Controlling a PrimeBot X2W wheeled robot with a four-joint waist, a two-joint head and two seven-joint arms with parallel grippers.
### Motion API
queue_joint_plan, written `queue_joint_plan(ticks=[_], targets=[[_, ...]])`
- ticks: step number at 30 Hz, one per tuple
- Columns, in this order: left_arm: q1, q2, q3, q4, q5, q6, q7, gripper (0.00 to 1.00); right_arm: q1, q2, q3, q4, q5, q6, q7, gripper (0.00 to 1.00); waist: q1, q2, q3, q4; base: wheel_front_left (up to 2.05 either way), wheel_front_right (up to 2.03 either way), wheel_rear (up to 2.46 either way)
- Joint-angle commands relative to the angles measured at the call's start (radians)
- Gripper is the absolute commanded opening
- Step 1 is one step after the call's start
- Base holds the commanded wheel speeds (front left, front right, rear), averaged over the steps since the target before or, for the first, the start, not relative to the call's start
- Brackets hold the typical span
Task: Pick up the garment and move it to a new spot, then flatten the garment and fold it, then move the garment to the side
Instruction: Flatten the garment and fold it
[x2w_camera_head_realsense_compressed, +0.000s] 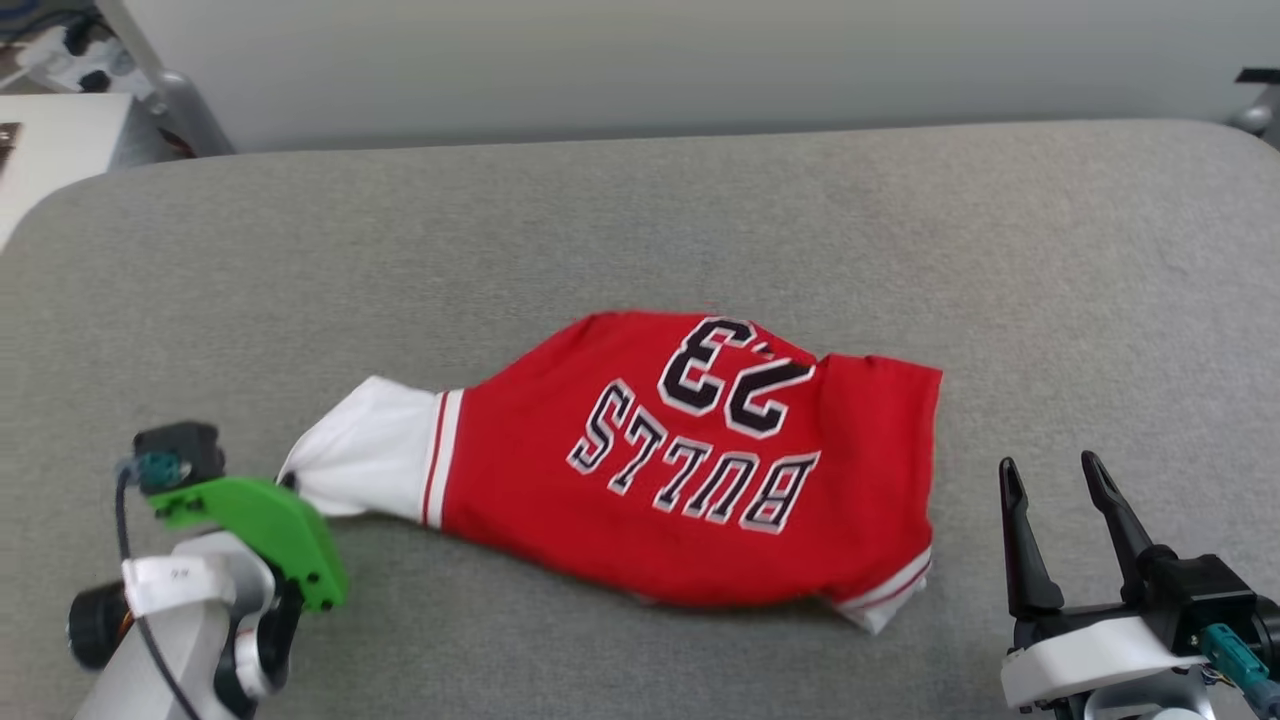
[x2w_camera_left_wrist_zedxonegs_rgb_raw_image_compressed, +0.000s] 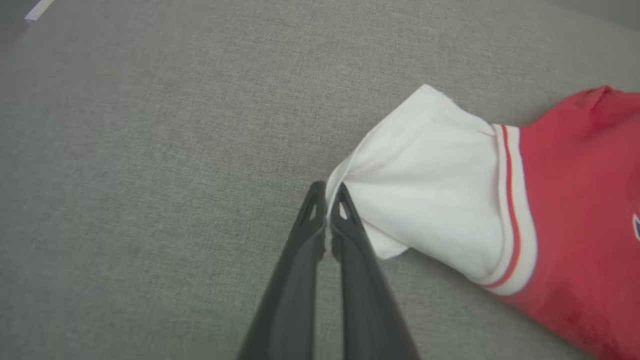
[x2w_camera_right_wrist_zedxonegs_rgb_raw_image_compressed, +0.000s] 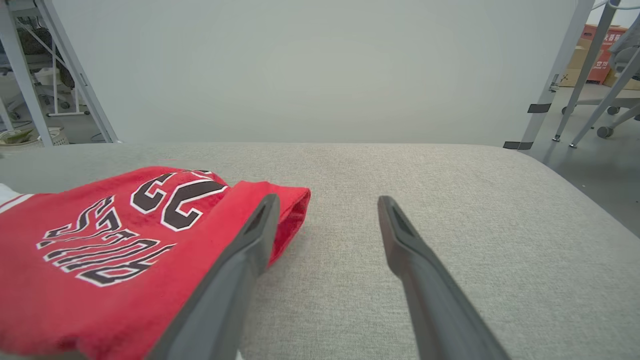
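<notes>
In the head view the garment (x2w_camera_head_realsense_compressed: 700, 470), a red jersey, lies loosely spread near the middle of the grey table (x2w_camera_head_realsense_compressed: 640, 220), its black "BULLS" lettering and the number 23 reading upside down. Its white sleeve (x2w_camera_head_realsense_compressed: 365, 450) stretches toward the robot's left, and the green bracket (x2w_camera_head_realsense_compressed: 265, 525) on the left wrist sits right at that sleeve's tip. The right fingers (x2w_camera_head_realsense_compressed: 1018, 540) stand spread at the lower right, just beside the garment's striped corner and apart from it. In the left wrist view the left fingers (x2w_camera_left_wrist_zedxonegs_rgb_raw_image_compressed: 305, 240) are clenched together, with the edge of the white sleeve pinched between their tips. The rest of the sleeve fans out to the right into the striped trim and the red body, the body resting on the table. In the right wrist view the right fingers are released, wide apart and holding nothing. 1 of the 2 crosses in front of the garment's folded red edge, though whether it touches the cloth cannot be told, and the other stands over bare table. A pale wall (x2w_camera_right_wrist_zedxonegs_rgb_raw_image_compressed: 320, 70) rises behind the table's far edge.
</notes>
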Motion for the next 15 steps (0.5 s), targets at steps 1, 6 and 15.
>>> queue_joint_plan(ticks=[1, 6, 15], targets=[[0.038, 0.011, 0.013, -0.01, -0.011, 0.011, -0.006, 0.0, 0.011, 0.0, 0.0, 0.005, -0.003, -0.001, -0.002, 1.0, 0.0, 0.0, -0.04, 0.043, 0.0, 0.0, 0.0], [0.129, 0.017, 0.037, -0.032, -0.038, 0.032, -0.008, 0.0, 0.021, 0.0, 0.005, 0.013, -0.003, -0.001, -0.002, 1.0, 0.0, 0.0, -0.055, 0.06, 0.0, 0.0, 0.0], [0.164, -0.015, 0.001, -0.038, -0.036, 0.001, -0.047, 1.0, 0.031, 0.0, 0.014, 0.03, -0.006, -0.001, -0.002, 1.0, 0.0, 0.0, -0.077, 0.069, 0.0, 0.0, 0.0]])
